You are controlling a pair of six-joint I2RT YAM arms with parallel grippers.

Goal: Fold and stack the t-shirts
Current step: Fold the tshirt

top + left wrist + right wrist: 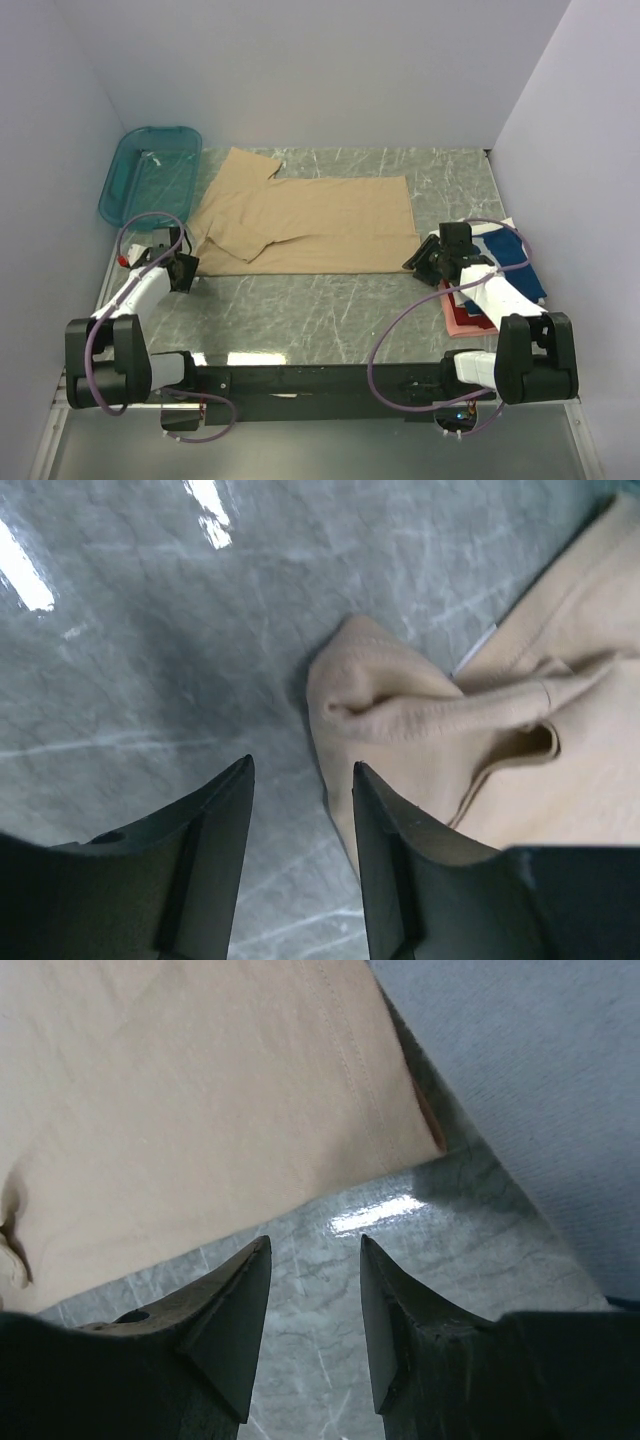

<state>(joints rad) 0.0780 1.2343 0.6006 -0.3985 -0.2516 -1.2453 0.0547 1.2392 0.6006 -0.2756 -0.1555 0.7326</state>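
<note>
A plain tan t-shirt [310,220] lies spread across the middle of the marble table, with one sleeve folded inward at its left end. My left gripper [190,272] is low at the shirt's near-left corner. In the left wrist view the left gripper [303,765] is open over bare table, and its right finger [400,850] overlaps the tan t-shirt's [420,715] edge. My right gripper [420,262] sits by the near-right corner. In the right wrist view the right gripper [315,1240] is open over marble, just short of the tan hem [200,1090]. A pile of navy [515,255] and pink [462,320] t-shirts lies at the right.
A teal plastic basket [150,175] stands at the back left, leaning against the wall. Pale walls close in the table on the left, back and right. The right arm reaches over the pile of t-shirts. Purple cables loop around both arms.
</note>
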